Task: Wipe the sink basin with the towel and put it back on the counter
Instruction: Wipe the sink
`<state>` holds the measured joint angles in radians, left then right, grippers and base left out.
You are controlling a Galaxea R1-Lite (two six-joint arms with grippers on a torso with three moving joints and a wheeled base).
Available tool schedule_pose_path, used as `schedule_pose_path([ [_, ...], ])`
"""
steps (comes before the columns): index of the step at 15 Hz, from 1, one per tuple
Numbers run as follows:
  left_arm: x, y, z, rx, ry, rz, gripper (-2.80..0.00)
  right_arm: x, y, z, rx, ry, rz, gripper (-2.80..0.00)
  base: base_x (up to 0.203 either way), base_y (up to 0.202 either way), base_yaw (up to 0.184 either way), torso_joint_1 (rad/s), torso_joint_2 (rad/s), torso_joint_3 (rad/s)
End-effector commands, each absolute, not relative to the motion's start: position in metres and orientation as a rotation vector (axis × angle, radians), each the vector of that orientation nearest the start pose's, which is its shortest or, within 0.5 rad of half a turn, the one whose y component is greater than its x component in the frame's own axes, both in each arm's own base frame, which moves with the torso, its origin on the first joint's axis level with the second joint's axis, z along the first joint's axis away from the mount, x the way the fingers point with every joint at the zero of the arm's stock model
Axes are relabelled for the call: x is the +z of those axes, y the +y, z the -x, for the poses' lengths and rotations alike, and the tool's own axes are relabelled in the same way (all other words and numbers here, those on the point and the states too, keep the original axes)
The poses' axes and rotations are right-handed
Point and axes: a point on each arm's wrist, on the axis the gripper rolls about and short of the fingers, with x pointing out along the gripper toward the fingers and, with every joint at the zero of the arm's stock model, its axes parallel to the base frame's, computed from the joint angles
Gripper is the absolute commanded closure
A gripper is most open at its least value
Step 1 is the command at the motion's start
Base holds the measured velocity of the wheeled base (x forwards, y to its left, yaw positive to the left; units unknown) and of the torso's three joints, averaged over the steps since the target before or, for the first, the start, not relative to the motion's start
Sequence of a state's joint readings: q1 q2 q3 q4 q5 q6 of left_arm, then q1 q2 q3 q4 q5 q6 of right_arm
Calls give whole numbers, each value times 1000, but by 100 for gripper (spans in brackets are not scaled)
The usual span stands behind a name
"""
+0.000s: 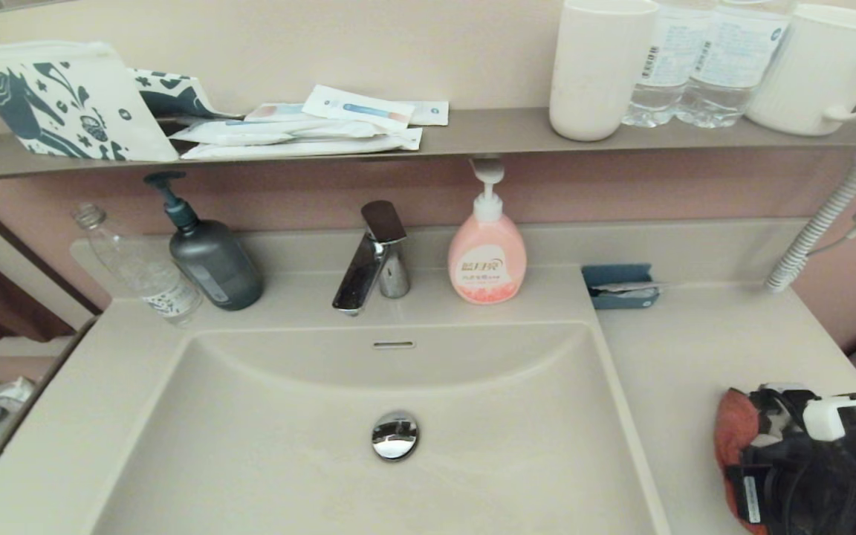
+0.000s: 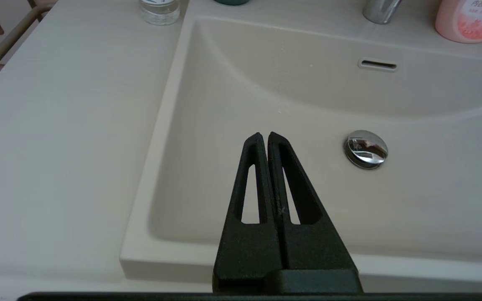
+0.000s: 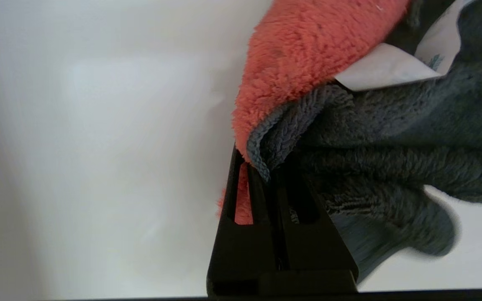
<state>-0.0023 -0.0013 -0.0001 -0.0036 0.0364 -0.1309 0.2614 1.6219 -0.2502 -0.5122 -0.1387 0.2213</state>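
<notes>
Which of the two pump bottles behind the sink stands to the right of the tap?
The pink pump bottle. It has a white pump and stands right of the tap; the dark grey pump bottle, with its teal pump, stands on the tap's left.

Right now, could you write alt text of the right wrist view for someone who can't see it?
The right end effector, seen from behind, is shut on a bunched towel, red-orange on one face and dark grey on the other, with a white label showing. Pale counter lies behind it.
</notes>
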Motion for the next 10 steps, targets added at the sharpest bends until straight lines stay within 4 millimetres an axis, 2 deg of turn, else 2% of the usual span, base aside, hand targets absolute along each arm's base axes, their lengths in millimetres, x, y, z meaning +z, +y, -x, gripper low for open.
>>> schedule_pose_path([
  [1, 76, 1, 23, 35, -6, 132, 0, 71, 55, -181, 50, 815, -44, 0, 0, 0, 0, 0, 0, 0],
  [5, 76, 1, 23, 35, -7, 132, 0, 81, 63, -204, 32, 756, -83, 0, 0, 0, 0, 0, 0, 0],
  [10, 76, 1, 23, 35, -6, 132, 0, 88, 74, -249, -48, 683, -75, 0, 0, 0, 0, 0, 0, 0],
])
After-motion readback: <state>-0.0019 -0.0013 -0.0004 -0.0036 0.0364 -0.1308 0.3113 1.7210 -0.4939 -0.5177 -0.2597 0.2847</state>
